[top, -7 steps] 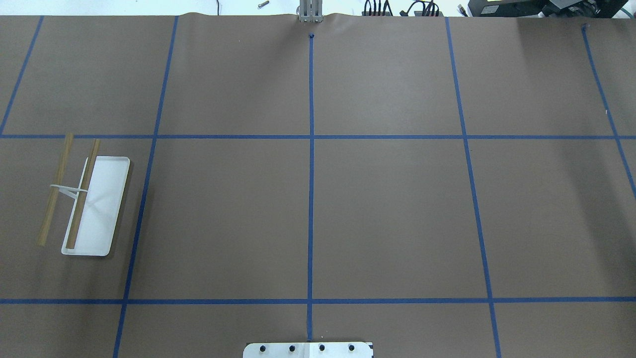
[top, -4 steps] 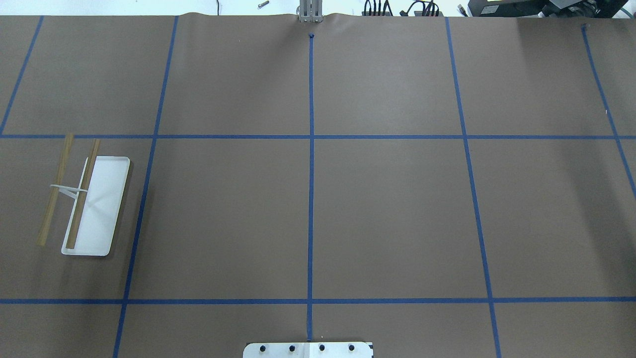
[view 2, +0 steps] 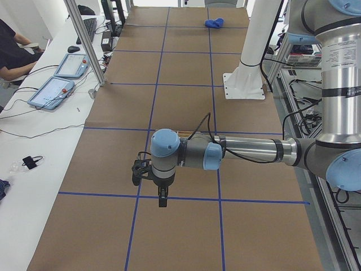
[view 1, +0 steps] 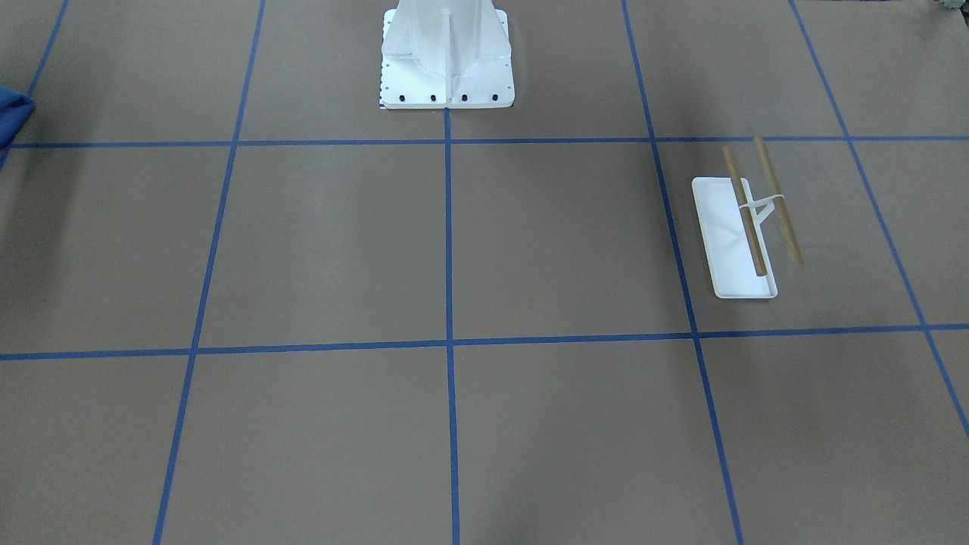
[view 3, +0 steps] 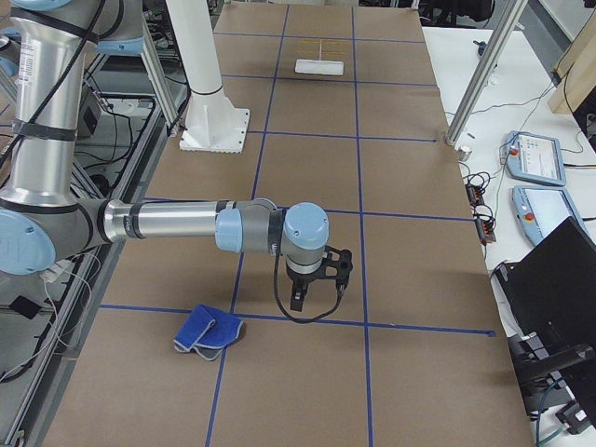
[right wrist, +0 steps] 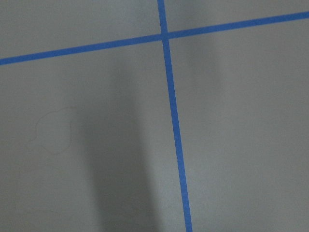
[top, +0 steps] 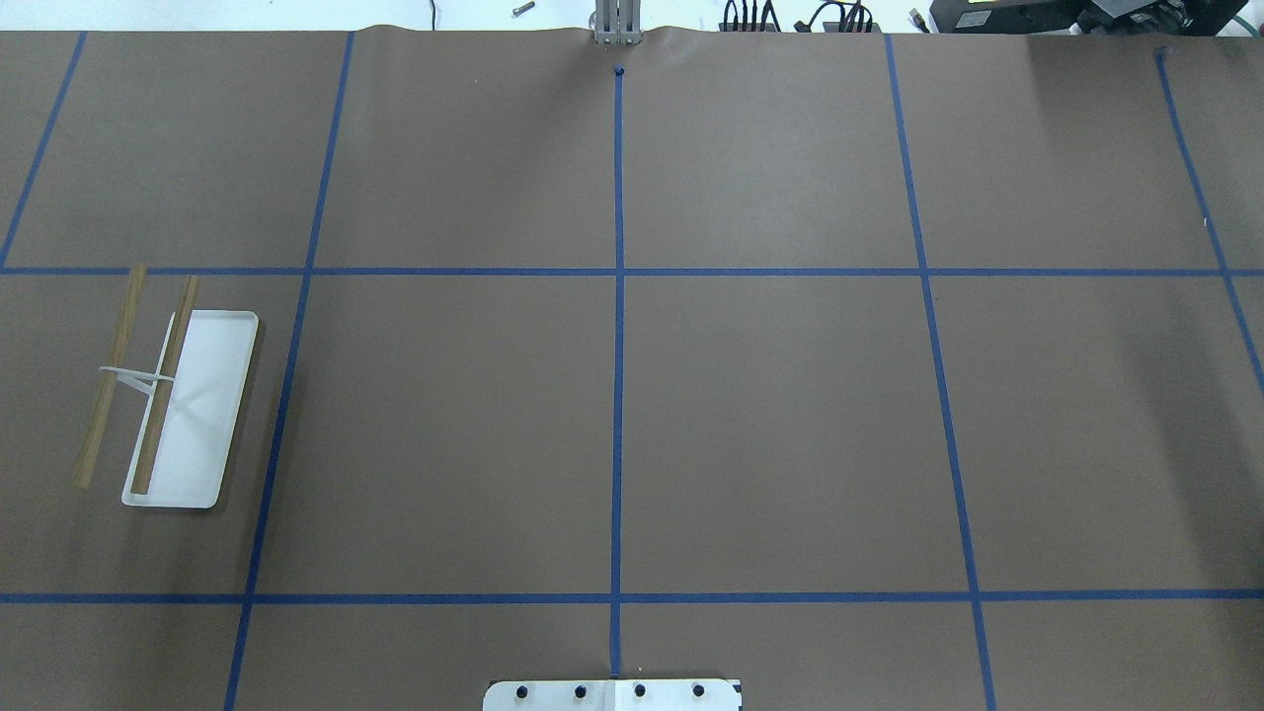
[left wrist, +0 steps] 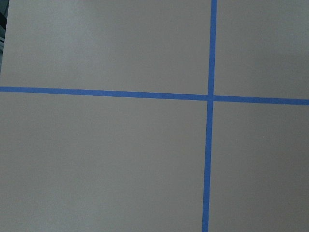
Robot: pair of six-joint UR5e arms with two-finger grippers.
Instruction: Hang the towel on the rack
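The towel is a crumpled royal-blue cloth with grey edging, lying on the brown paper at the table's right end. It also shows in the front-facing view and the left view. The rack has a white base and two tan dowels and stands bare at the table's left end; it also shows in the front-facing view. My right gripper hangs over the table, up and to the right of the towel in that view. My left gripper hangs near the rack's end. I cannot tell whether either is open or shut.
The white bolted pedestal stands at the robot's edge of the table. Blue tape lines grid the brown paper. A side desk holds tablets and cables, with a seated person beside it. An aluminium post rises at the table's far edge.
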